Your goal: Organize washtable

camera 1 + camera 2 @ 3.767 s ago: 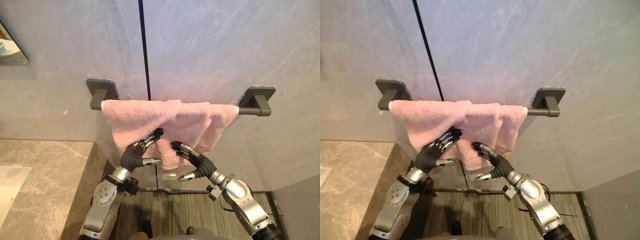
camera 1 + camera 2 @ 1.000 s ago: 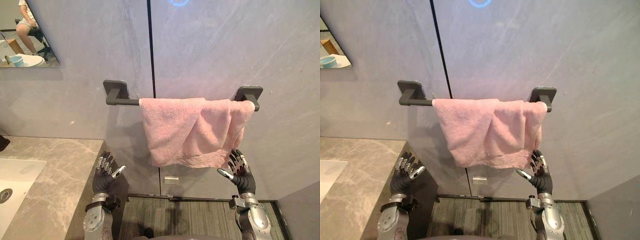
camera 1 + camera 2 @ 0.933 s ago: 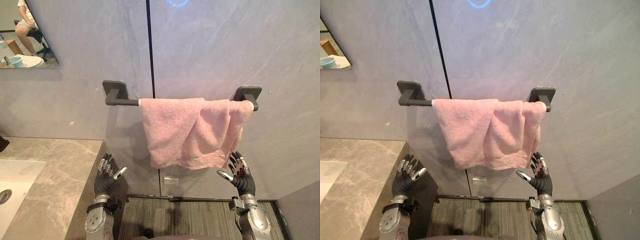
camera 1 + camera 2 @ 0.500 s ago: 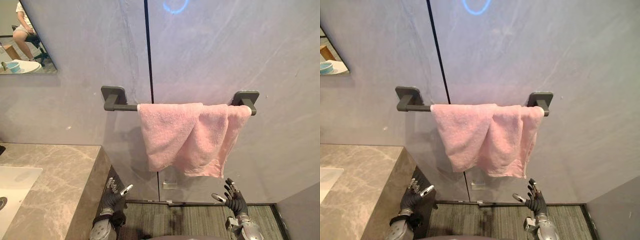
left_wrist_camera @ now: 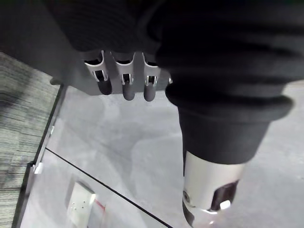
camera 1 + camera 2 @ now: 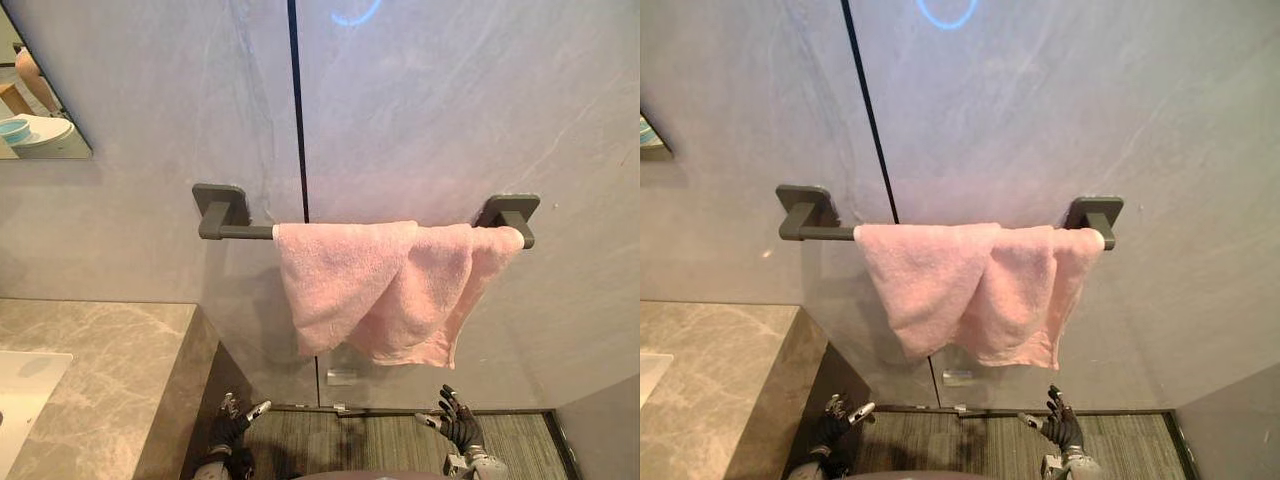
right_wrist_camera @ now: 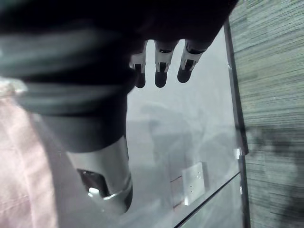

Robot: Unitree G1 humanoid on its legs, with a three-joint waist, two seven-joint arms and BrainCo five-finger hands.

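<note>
Across the view before us spreads the grey stone wall (image 6: 450, 100), split by a dark vertical seam (image 6: 297, 110). Low on our left the marbled grey surface (image 6: 110, 370) butts against that wall, and a white sink (image 6: 25, 400) is set into it at the view's edge. Striped grey floor (image 6: 390, 432) shows below, at the foot of the wall.

We see the pink towel (image 6: 370, 285) draped over the dark towel bar (image 6: 240, 232), which is fixed to the wall on two square brackets. The towel is gathered toward the right end and reaches the right bracket, so the left stretch of the bar is bare. Its folds overlap, and the lowest corner hangs on the right side.

A corner of a mirror (image 6: 35, 125) sits high on the left.

Our left hand (image 6: 232, 425) is low beside the surface's dark end panel, our right hand (image 6: 455, 428) low under the towel's right side and well apart from it. Both have their fingers (image 5: 124, 90) straight and spread, holding nothing.

A small white plate (image 6: 340, 377) is on the wall under the towel.
</note>
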